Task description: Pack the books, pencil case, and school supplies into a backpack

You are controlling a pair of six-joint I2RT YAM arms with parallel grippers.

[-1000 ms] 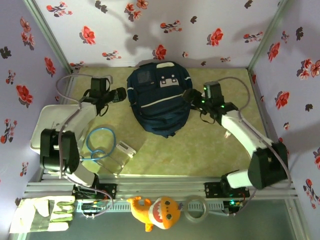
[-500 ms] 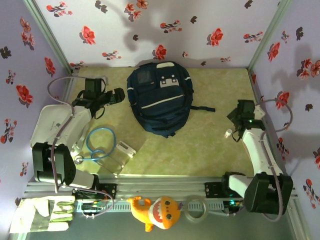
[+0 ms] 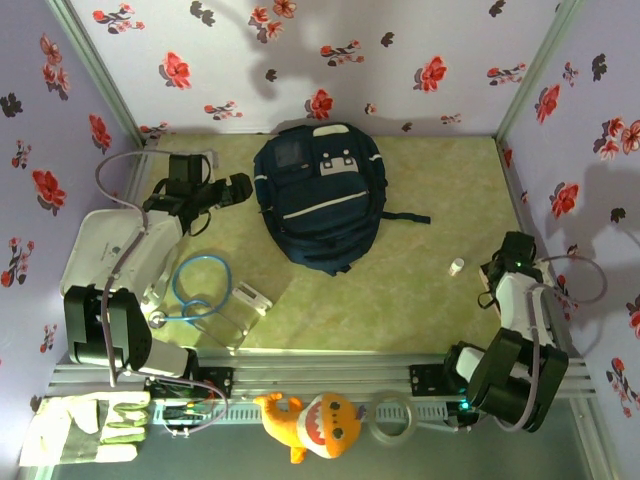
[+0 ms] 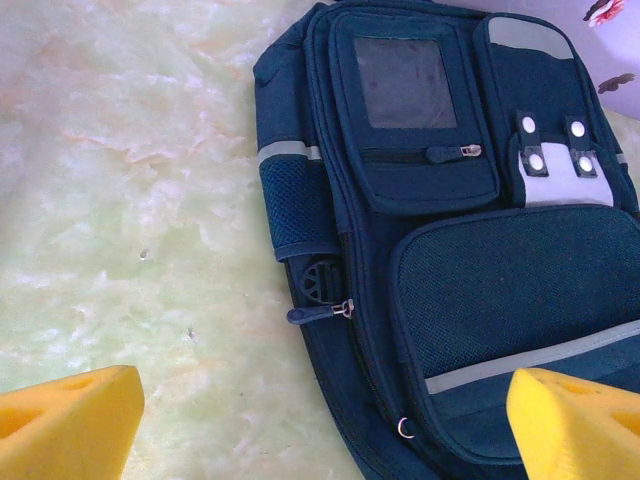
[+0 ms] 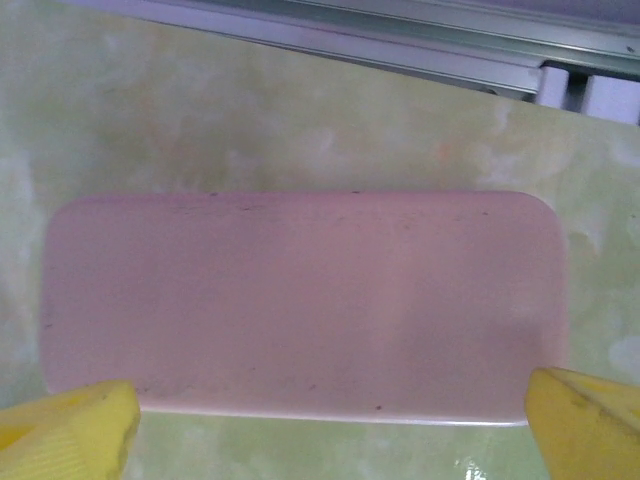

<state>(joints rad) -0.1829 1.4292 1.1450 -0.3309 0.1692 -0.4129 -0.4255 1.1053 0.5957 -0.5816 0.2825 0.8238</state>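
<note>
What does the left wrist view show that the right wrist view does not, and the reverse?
Left wrist: the backpack, front up, with a zipper pull at its side. Right wrist: a flat pink slab and a metal rail. Both: the green table and a wide-open claw, the left claw and the right claw.

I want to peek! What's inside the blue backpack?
Nothing inside shows: the backpack looks zipped shut, lying flat on the table. You only see its outside: a window pocket, a mesh pocket and a white patch with snaps.

Lilac walls [image 3: 400, 30], red flower print; pale green marbled tabletop [image 3: 400, 290].
</note>
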